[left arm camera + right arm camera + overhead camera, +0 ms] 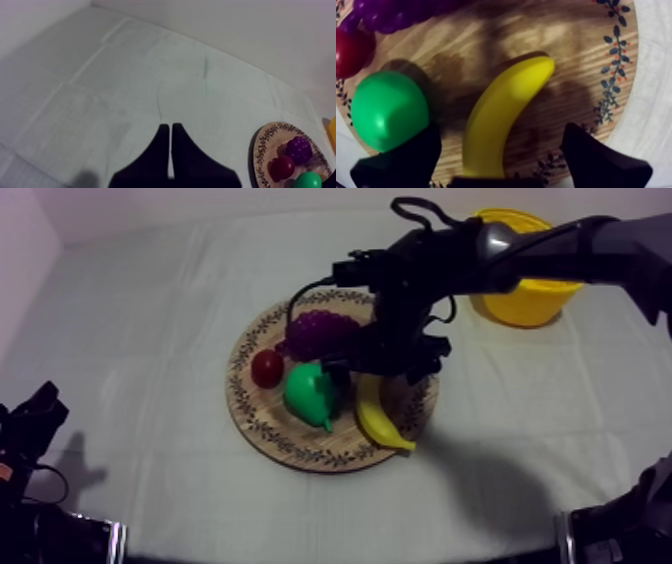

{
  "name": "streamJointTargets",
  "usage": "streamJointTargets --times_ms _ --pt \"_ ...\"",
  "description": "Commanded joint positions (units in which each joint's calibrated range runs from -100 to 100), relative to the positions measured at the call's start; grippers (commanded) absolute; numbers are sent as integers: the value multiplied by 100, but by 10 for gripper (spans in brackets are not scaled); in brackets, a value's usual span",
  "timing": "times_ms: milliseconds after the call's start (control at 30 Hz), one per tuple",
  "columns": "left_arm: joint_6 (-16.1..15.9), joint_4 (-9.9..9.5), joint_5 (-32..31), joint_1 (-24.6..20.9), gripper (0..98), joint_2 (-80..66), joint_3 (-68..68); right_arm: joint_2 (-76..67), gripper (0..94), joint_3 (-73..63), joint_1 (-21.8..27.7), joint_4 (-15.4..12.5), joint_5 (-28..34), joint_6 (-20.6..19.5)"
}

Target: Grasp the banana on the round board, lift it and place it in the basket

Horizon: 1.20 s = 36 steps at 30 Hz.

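Sitting low at the left edge of the desk [150, 298], my left hand [170, 126] has its two black fingers pressed together into a narrow wedge. Nothing is between them, and the hand is over bare grey-white cloth, well apart from the fruit.

Further right, near the middle of the desk, lies the round wooden board [262, 431] with its patterned rim. On its left part sits the small red fruit [267, 368], just beside the bunch of grapes [320, 331], which lies toward the far side of the board. The green pear [312, 393] lies next to the small red fruit, nearer the front, its narrow end pointing toward the front rim.

Right of the pear is the banana [380, 423], lying flat and curved on the board's right part. One tip is close to the front rim and the other is under my right arm.

That arm reaches in from the upper right, and my right hand [501, 132] hangs over the banana with its fingers spread wide. One finger [411, 155] stands on the pear's side of the banana, close to the pear. The other stands on the side toward the board's rim, and the banana runs between them. Neither finger can be seen touching it.

The yellow basket [520, 300] stands at the far right of the desk, well apart from the board and partly behind the right arm.
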Motion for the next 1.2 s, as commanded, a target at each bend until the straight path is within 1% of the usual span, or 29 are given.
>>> streamJointTargets --times_ms 0,133,367,433,533,733,800,933,1167 --pt "2 3 0 2 1 -5 -1 55 692 -6 12 12 9 31" --pt "2 3 0 2 1 -5 -1 168 677 -40 8 20 -23 59" --pt "2 3 0 2 1 -5 -1 368 621 -180 -60 1 96 159" --pt "2 3 0 2 1 -5 -1 412 578 -216 -81 2 135 170" --pt "1 3 0 2 1 -5 -1 450 490 -265 -102 9 182 178" --pt "1 3 0 2 1 -5 -1 505 265 -339 -124 24 269 188" --pt "1 3 0 2 1 -5 -1 511 207 -353 -126 29 285 188" --pt "0 3 0 2 1 -5 -1 526 144 -369 -127 37 307 199" --pt "0 3 0 2 1 -5 -1 408 123 -308 -128 158 281 144"
